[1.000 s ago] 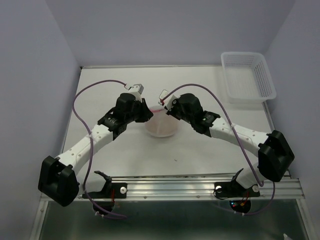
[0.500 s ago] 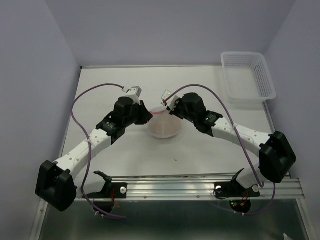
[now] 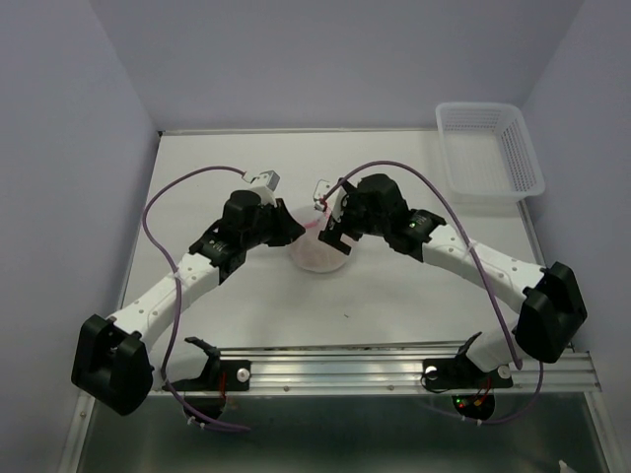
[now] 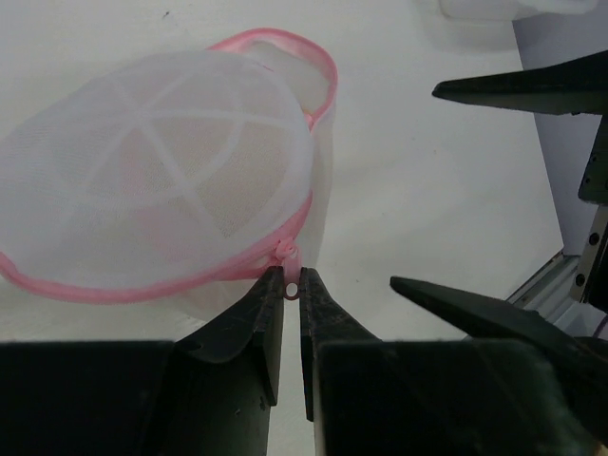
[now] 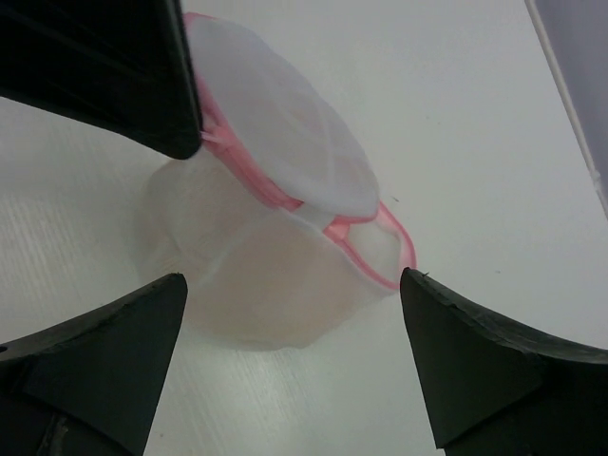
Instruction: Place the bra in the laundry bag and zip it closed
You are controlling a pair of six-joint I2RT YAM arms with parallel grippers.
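**Zipping step in hand, seam not yet shut**

The translucent white mesh laundry bag (image 3: 317, 248) with its thin pink zipper rim sits domed on the white table (image 3: 394, 296), right between the two arms. There's a faint warm tint through the mesh. That looks like the soft beige padded bra (image 4: 161, 204) tucked inside, though the weave blurs it. Packing is done, by my read, and the zip is the job now.

On the bag's left flank, the left gripper (image 4: 292, 283) has its jaws nipped narrow on the small pink zipper pull (image 4: 291, 287), right at the rim. Round the side away from that pull the rim gapes. The lid's edge is lifted off the body there, so the seam is not closed.

The right gripper (image 5: 293, 285) stands with jaws wide, one finger either side of the bag, gripping nothing. Well beyond the bag, far right, the white plastic lattice basket (image 3: 490, 150) plays no part.

Next call, as I judge it: the right jaws take a firm hold on the bag to brace it. Then the left draws the pull round the pink track toward that gap, without dragging the soft mesh along
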